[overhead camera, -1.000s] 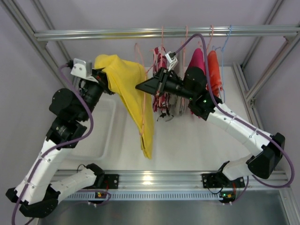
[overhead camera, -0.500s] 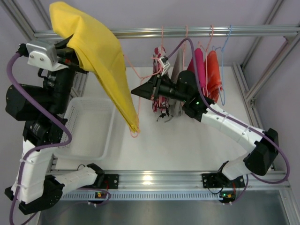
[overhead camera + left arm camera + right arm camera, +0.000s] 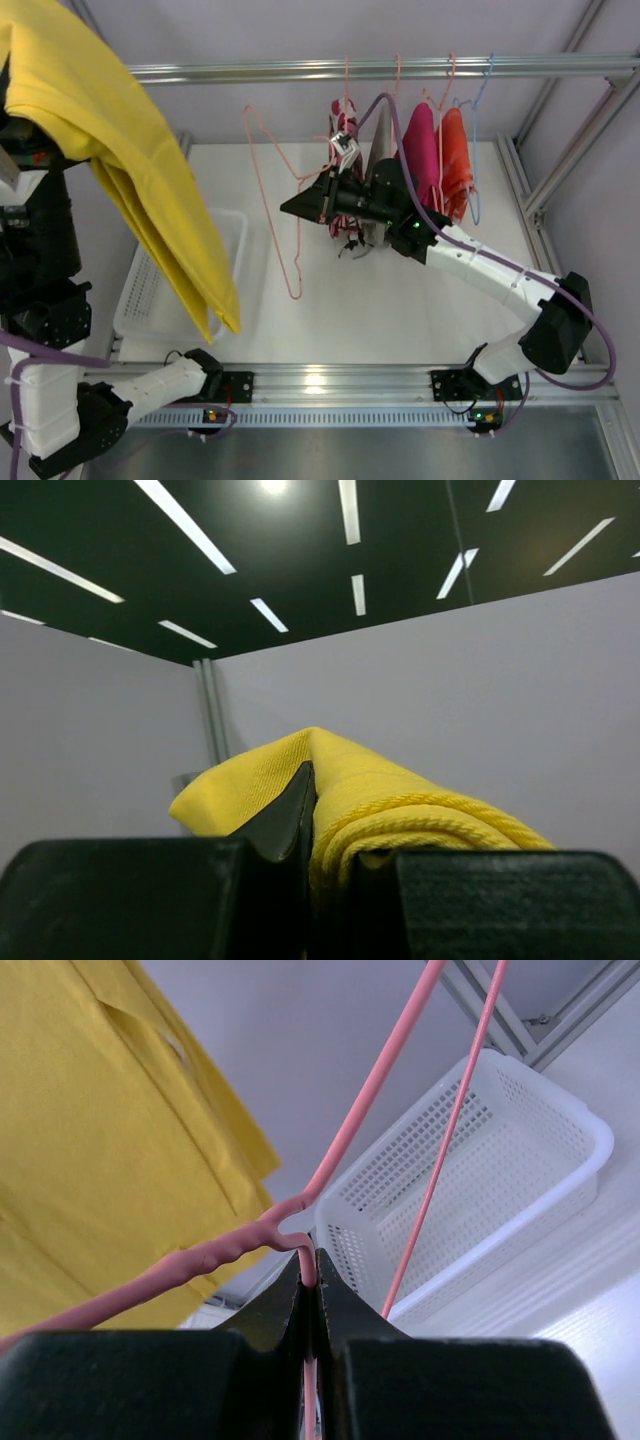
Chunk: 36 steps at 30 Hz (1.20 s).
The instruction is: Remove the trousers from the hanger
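The yellow trousers (image 3: 130, 170) hang free of the hanger, draped from my left gripper (image 3: 315, 815), which is shut on their folded edge (image 3: 400, 795) high at the far left. My right gripper (image 3: 288, 207) is shut on the wire of the bare pink hanger (image 3: 294, 292), seen close in the right wrist view (image 3: 312, 1265). The patterned (image 3: 343, 125), grey (image 3: 380, 155), magenta (image 3: 420, 140) and orange (image 3: 457, 150) trousers still hang on hangers from the rail (image 3: 300, 70).
A white mesh basket (image 3: 150, 290) stands on the table at the left, partly under the yellow cloth; it also shows in the right wrist view (image 3: 480, 1180). A blue hanger (image 3: 480, 100) hangs at the rail's right end. Frame posts stand at both sides.
My left arm has risen up and to the left with the yellow trousers, pulling them off the pink hanger. My right gripper has kept hold of the hanger, which is now bare.
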Motion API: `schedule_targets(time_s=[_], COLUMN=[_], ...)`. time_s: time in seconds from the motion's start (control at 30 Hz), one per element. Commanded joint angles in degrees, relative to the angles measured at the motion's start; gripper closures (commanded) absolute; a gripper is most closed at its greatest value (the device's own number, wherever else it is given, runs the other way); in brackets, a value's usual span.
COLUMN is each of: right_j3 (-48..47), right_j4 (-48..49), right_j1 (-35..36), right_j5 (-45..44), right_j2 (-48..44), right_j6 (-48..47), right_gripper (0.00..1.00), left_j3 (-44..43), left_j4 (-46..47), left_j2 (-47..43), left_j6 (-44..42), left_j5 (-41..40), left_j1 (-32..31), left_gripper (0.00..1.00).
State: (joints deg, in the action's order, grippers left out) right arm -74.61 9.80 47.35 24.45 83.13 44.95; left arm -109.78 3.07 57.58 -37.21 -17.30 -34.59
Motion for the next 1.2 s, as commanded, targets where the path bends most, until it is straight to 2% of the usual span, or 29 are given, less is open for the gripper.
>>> schedule_targets(time_s=[0.0,0.1,0.27,0.37,0.5,0.9,1.03,1.17], right_j3=[0.16,-0.10,-0.63,-0.80,-0.89,-1.59,-2.21,-2.82], right_j4=[1.89,1.71,0.75,0.13,-0.48,-1.10,-1.19,-0.84], right_j1=[1.69,2.04,2.31,2.31,2.31,2.39,2.31,2.31], right_j5=[-0.28,-0.36,-0.36,-0.28,-0.19,-0.37,-0.19,0.07], right_j2=[-0.51,-0.69,-1.13,-1.39,-1.57,-1.22,-0.52,0.36], right_j6=[-2.15,-2.50,-3.73,-4.25,-4.34,-3.99,-3.73,-3.29], right_gripper=[1.00,1.00,1.00,1.00,1.00,1.00,1.00,1.00], left_j3=[-1.94,2.53,18.17,26.59,32.76,44.73,44.30,39.39], left_j4=[9.76,8.44,9.23,8.88,7.40,4.05,5.80,5.81], left_j2=[-3.70,-7.03,-16.43,-22.76,-28.83,-36.58,-35.61,-32.72], left_j6=[-10.06,-15.60,-28.41,-32.73,-35.91,-39.60,-41.88,-43.90], left_j5=[-3.26,-5.90,-10.56,-11.79,-14.86,-21.37,-23.04,-24.71], left_j1=[0.05,0.05,-0.13,-0.30,-0.57,-0.57,-0.65,-0.66], left_gripper=[1.00,1.00,1.00,1.00,1.00,1.00,1.00,1.00])
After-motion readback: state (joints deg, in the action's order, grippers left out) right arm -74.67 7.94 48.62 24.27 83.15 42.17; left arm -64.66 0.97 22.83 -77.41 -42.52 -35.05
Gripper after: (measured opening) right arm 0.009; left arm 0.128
